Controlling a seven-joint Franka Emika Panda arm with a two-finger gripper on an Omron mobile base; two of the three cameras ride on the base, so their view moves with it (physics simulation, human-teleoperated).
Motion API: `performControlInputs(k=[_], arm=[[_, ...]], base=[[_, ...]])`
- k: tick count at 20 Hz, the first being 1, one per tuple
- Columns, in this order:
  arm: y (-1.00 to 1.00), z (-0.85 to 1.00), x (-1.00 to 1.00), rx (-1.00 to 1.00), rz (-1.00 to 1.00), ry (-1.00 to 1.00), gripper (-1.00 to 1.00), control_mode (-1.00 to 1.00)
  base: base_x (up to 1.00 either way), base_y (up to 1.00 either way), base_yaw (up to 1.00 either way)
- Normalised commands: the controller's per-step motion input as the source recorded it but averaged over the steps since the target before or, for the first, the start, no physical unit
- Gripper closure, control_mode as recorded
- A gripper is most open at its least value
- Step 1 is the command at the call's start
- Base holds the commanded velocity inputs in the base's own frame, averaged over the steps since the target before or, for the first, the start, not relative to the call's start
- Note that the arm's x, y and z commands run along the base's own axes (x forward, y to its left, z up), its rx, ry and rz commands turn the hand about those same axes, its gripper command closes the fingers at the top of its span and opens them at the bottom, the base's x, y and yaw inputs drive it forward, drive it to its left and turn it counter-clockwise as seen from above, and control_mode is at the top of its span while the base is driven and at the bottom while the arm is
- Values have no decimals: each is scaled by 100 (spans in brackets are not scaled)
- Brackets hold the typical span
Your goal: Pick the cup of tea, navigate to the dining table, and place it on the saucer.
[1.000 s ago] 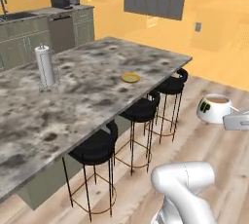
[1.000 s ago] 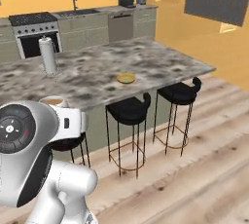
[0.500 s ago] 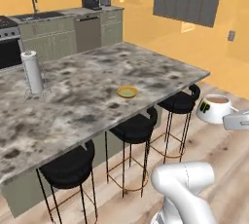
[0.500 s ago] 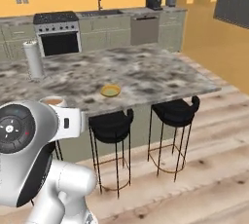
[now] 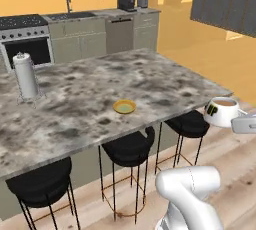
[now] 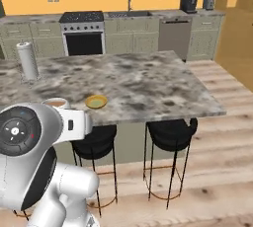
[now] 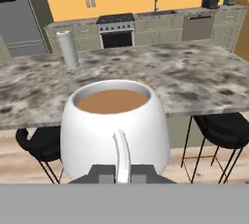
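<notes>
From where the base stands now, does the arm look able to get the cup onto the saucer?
Probably yes: the saucer sits near the dining table's stool-side edge with bare stone around it, and the hand carries the cup of tea above table height.

A paper towel roll (image 5: 26, 76) stands before the stove (image 6: 83, 33).

A home kitchen: a black-doored oven range (image 6: 83, 36), a sink faucet (image 6: 129, 2), olive cabinets (image 6: 123, 41), and a marbled dining table (image 6: 148, 85) with black stools (image 6: 170, 133).

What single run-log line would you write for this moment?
phase: carrying to table | gripper: shut on cup of tea | saucer: bare, on dining table | cup: not yet over saucer
</notes>
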Motion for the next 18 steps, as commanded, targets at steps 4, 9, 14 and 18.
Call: performControlInputs(k=[4, 9, 14, 18], arm=[[0, 0, 0, 0, 0, 0, 100, 100], [0, 0, 0, 0, 0, 0, 100, 100], [0, 0, 0, 0, 0, 0, 100, 100], [0, 0, 0, 0, 0, 0, 100, 100]], base=[[82, -11, 46], [84, -2, 43], [25, -35, 26], [0, -50, 15]])
